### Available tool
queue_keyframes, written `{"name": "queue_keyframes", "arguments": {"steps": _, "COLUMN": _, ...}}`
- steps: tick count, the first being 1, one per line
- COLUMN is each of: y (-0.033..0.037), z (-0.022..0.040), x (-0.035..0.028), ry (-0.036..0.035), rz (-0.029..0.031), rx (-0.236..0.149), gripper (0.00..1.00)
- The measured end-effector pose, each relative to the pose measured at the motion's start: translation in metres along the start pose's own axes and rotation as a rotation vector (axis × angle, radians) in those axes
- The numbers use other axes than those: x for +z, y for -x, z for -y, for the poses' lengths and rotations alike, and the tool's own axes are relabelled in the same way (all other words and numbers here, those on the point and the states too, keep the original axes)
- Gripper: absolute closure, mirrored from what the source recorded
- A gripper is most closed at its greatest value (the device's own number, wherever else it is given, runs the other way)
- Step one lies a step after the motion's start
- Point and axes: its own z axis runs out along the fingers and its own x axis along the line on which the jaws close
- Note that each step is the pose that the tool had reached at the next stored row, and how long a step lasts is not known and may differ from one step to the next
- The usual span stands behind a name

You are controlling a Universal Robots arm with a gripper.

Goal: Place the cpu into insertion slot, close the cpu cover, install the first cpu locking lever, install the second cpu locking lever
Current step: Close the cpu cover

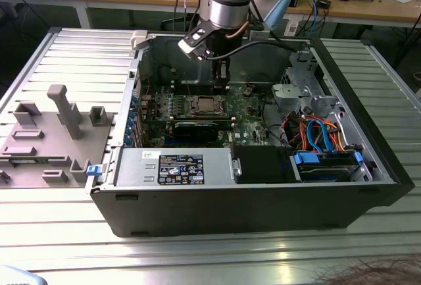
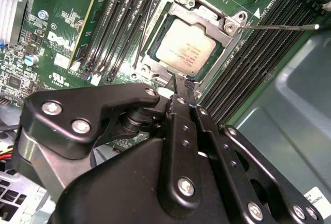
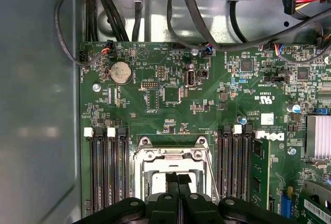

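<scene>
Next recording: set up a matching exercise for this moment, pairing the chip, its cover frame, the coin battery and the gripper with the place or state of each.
Things:
1. silvery-grey square cpu
2. thin silvery metal cpu cover
3. round silver coin battery
4. black gripper

Places or states:
A. jaws shut
B. lying flat in the frame's window
C. folded down around the chip
D. apart from the chip, on the green circuit board

Pairs: 1-B, 2-C, 3-D, 4-A

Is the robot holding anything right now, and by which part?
Nothing that I can see: the gripper is shut with no object between its fingers, its tips at the edge of the cpu cover over the cpu.
</scene>
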Motion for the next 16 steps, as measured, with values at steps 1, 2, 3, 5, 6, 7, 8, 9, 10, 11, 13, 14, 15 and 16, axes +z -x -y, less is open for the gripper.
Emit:
{"name": "queue_keyframes", "arguments": {"steps": 1, "y": 0.0000, "z": 0.0002, "x": 0.0001, "ry": 0.0000, "rz": 0.0000, "rx": 0.000, "gripper": 0.89}}
{"name": "queue_keyframes", "arguments": {"steps": 2, "y": 0.0000, "z": 0.0005, "x": 0.0001, "ry": 0.0000, "rz": 0.0000, "rx": 0.000, "gripper": 0.89}}
{"name": "queue_keyframes", "arguments": {"steps": 3, "y": 0.0000, "z": 0.0006, "x": 0.0002, "ry": 0.0000, "rz": 0.0000, "rx": 0.000, "gripper": 0.89}}
{"name": "queue_keyframes", "arguments": {"steps": 5, "y": 0.0000, "z": 0.0012, "x": 0.0004, "ry": 0.0000, "rz": 0.0001, "rx": 0.000, "gripper": 0.89}}
{"name": "queue_keyframes", "arguments": {"steps": 6, "y": 0.0000, "z": 0.0014, "x": 0.0004, "ry": 0.0000, "rz": 0.0000, "rx": 0.000, "gripper": 0.89}}
{"name": "queue_keyframes", "arguments": {"steps": 7, "y": 0.0000, "z": 0.0020, "x": 0.0005, "ry": 0.0000, "rz": 0.0001, "rx": 0.000, "gripper": 0.89}}
{"name": "queue_keyframes", "arguments": {"steps": 8, "y": 0.0000, "z": 0.0024, "x": 0.0006, "ry": 0.0000, "rz": 0.0000, "rx": 0.000, "gripper": 0.89}}
{"name": "queue_keyframes", "arguments": {"steps": 9, "y": -0.0001, "z": 0.0028, "x": 0.0007, "ry": 0.0000, "rz": 0.0000, "rx": 0.000, "gripper": 0.89}}
{"name": "queue_keyframes", "arguments": {"steps": 10, "y": -0.0001, "z": 0.0034, "x": 0.0008, "ry": 0.0000, "rz": 0.0000, "rx": 0.000, "gripper": 0.89}}
{"name": "queue_keyframes", "arguments": {"steps": 11, "y": -0.0001, "z": 0.0038, "x": 0.0008, "ry": 0.0000, "rz": 0.0000, "rx": 0.000, "gripper": 0.89}}
{"name": "queue_keyframes", "arguments": {"steps": 13, "y": -0.0001, "z": 0.0045, "x": 0.0010, "ry": 0.0000, "rz": 0.0000, "rx": 0.000, "gripper": 0.89}}
{"name": "queue_keyframes", "arguments": {"steps": 14, "y": -0.0001, "z": 0.0048, "x": 0.0010, "ry": 0.0000, "rz": 0.0000, "rx": 0.000, "gripper": 0.89}}
{"name": "queue_keyframes", "arguments": {"steps": 15, "y": -0.0001, "z": 0.0054, "x": 0.0011, "ry": 0.0000, "rz": 0.0000, "rx": 0.000, "gripper": 0.89}}
{"name": "queue_keyframes", "arguments": {"steps": 16, "y": -0.0001, "z": 0.0058, "x": 0.0011, "ry": 0.0000, "rz": 0.0000, "rx": 0.000, "gripper": 0.89}}
